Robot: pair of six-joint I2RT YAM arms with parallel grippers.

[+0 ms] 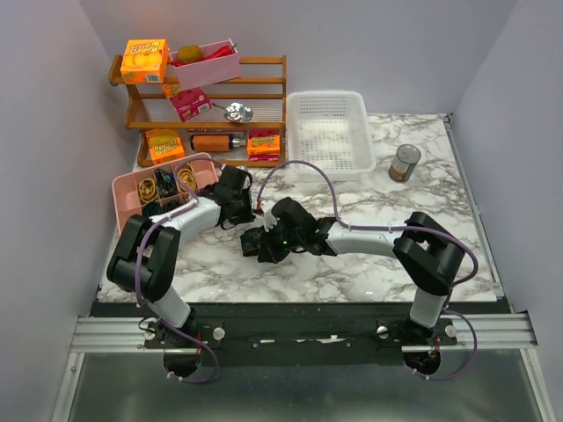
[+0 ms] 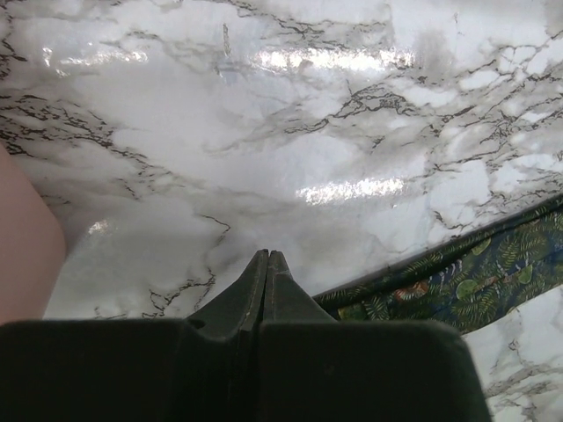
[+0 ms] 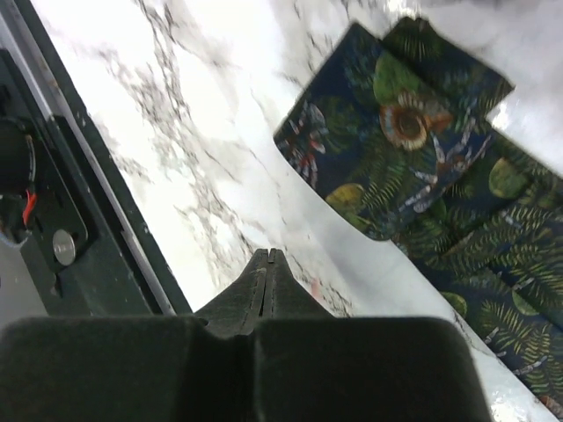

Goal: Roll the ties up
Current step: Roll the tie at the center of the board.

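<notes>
One tie shows, of dark fabric with green fern leaves and shell motifs. In the right wrist view it lies folded over itself [image 3: 413,132] on the marble, up and to the right of my right gripper [image 3: 266,255], which is shut with nothing between its tips. In the left wrist view a strip of the tie [image 2: 466,272] runs along the lower right, just right of my left gripper [image 2: 267,255], also shut and empty. In the top view both grippers, left [image 1: 239,209] and right [image 1: 262,244], meet at mid-table and hide most of the tie.
A pink tray [image 1: 123,186] with small yellow and black loops sits at the left, and its edge shows in the left wrist view [image 2: 22,255]. A white basket [image 1: 330,132], a can [image 1: 405,163] and a wooden shelf [image 1: 264,88] with boxes stand at the back.
</notes>
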